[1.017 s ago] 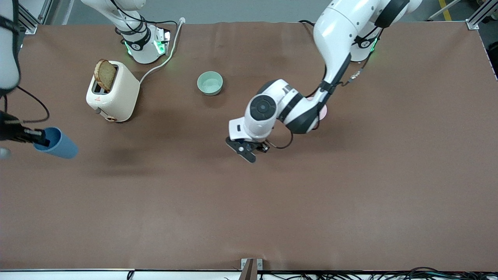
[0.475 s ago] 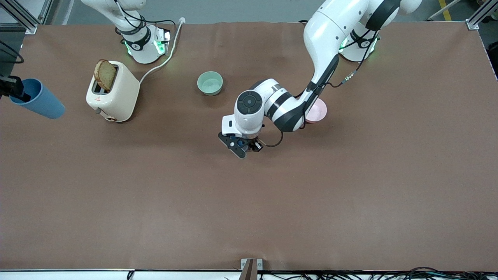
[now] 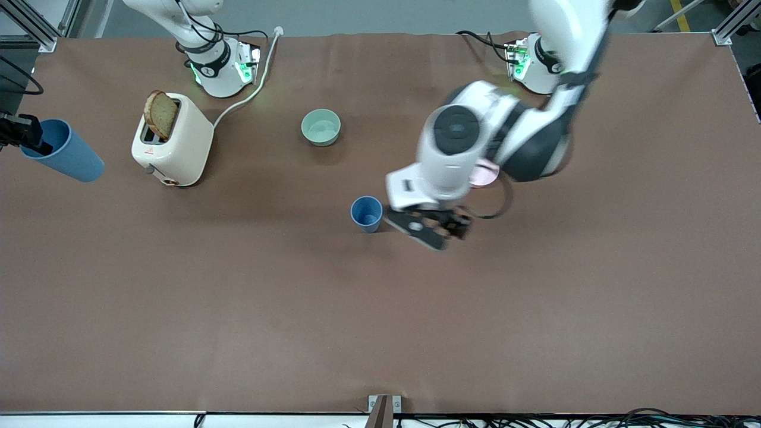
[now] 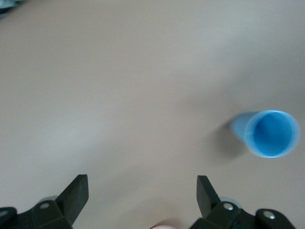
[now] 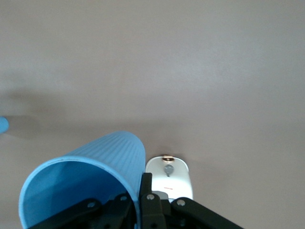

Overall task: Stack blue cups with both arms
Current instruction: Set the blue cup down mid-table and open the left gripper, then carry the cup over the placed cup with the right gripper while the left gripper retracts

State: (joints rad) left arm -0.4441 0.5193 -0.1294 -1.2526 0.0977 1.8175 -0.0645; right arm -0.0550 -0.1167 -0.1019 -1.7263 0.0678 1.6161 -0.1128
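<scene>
Right end effector (image 3: 24, 135) grips a blue cup (image 3: 65, 157) at table's edge (image 3: 18, 178).

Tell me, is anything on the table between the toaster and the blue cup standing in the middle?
No. In the front view only bare brown table lies between the toaster and the standing blue cup.

table cover (image 3: 238, 309): brown, matt, cloth-like, faintly creased
standing blue cup (image 3: 366, 214): smooth matt plastic
held blue cup (image 5: 86, 179): plastic, finely ribbed outside
toaster (image 3: 172, 142): cream, smooth satin casing
arm shells (image 3: 452, 148): glossy white plastic
</scene>
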